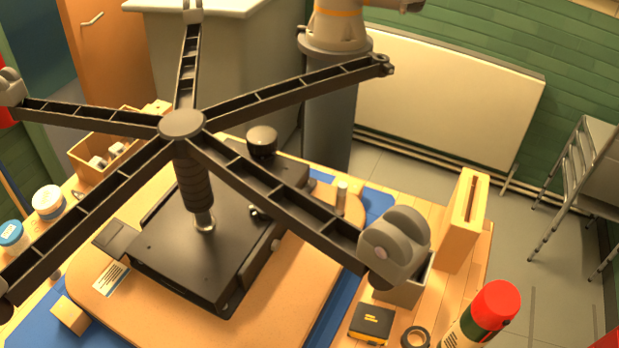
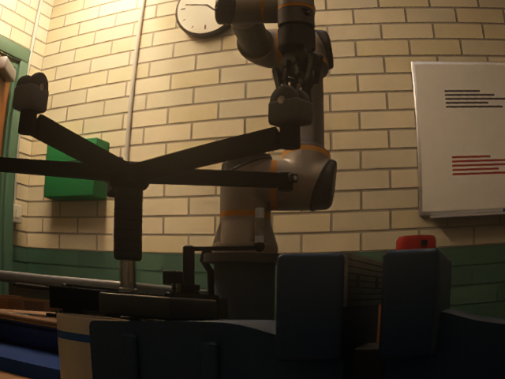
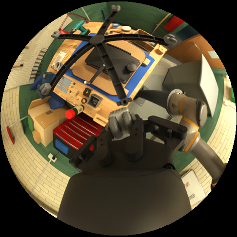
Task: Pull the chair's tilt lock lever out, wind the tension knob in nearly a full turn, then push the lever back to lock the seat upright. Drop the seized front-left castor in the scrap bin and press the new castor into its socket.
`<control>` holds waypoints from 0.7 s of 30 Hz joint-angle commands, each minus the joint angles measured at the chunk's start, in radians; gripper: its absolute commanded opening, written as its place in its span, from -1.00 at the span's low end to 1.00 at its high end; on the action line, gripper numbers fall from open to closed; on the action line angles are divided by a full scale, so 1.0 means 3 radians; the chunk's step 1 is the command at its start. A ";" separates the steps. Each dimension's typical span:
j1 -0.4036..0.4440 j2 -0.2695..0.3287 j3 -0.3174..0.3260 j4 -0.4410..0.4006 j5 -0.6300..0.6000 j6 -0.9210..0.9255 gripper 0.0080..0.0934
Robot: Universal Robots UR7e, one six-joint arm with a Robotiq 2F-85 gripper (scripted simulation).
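Observation:
My gripper [image 3: 122,126] hangs high above the floor beside the bench, past the tip of the chair base's bare arm [image 1: 382,60], and only its edge [image 1: 411,6] shows at the top of the side camera. The upturned chair base [image 1: 181,123] stands on the bench with castors on other arms, one [image 1: 396,237] at the near right. The tension knob [image 1: 261,141] sits on the black seat mechanism, and the tilt lever [image 1: 309,183] lies by it. A small open grey bin [image 1: 411,282] stands under the near castor. A grey castor [image 3: 119,120] sits between my closed fingers.
The bare arm's empty socket [image 3: 123,101] lies just ahead of my fingers. A red tool chest [image 3: 73,131] and a cardboard box [image 3: 41,122] stand on the floor by the bench. A red-capped can [image 1: 486,309] and an upright wooden block [image 1: 466,217] occupy the bench's right end.

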 commanded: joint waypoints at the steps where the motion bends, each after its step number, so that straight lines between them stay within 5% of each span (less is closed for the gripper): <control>1: -0.0050 -0.0020 0.0010 0.0007 0.0002 -0.0053 -1.00; 21: -0.0218 -0.0090 0.0156 -0.0065 0.0002 -0.0225 -1.00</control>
